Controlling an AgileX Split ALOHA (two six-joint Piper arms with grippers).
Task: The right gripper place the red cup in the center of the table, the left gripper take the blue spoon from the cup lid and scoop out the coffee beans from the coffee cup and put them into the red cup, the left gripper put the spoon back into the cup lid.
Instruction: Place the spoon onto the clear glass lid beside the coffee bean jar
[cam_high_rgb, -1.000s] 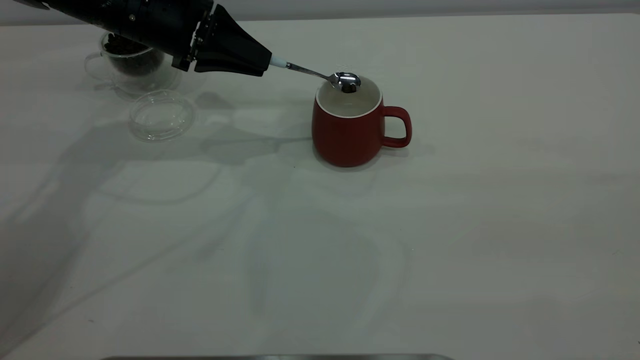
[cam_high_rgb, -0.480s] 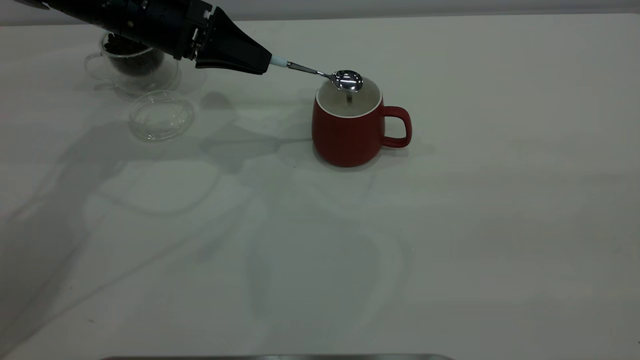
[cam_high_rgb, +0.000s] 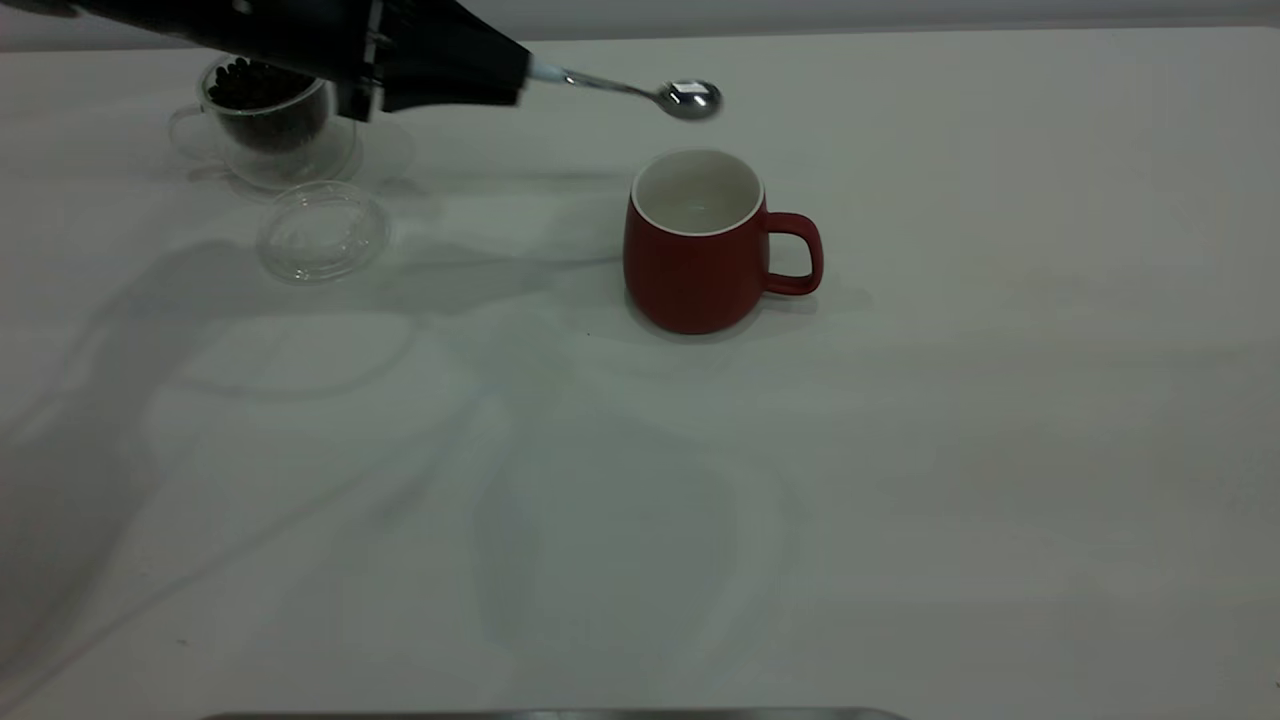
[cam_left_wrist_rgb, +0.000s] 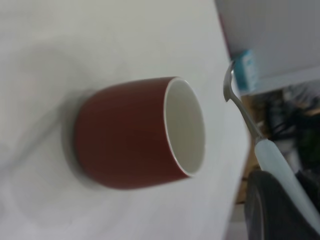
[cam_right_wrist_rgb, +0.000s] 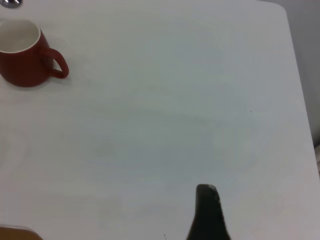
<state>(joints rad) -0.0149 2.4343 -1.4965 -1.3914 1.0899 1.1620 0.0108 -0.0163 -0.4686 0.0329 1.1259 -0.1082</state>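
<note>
The red cup stands upright near the table's middle, handle to the right. It also shows in the left wrist view and the right wrist view. Only its white inside shows. My left gripper is shut on the blue spoon's pale handle. The silver spoon bowl hangs empty well above the cup's rim. The coffee cup with coffee beans stands at the far left, partly behind my left arm. The cup lid lies empty in front of it. My right gripper is open, far from the cup.
A grey strip runs along the table's near edge. The table's right edge shows in the right wrist view.
The spoon held dark beans over the red cup's mouth, then showed empty. My left gripper has since lifted the spoon up and away from the cup's rim.
</note>
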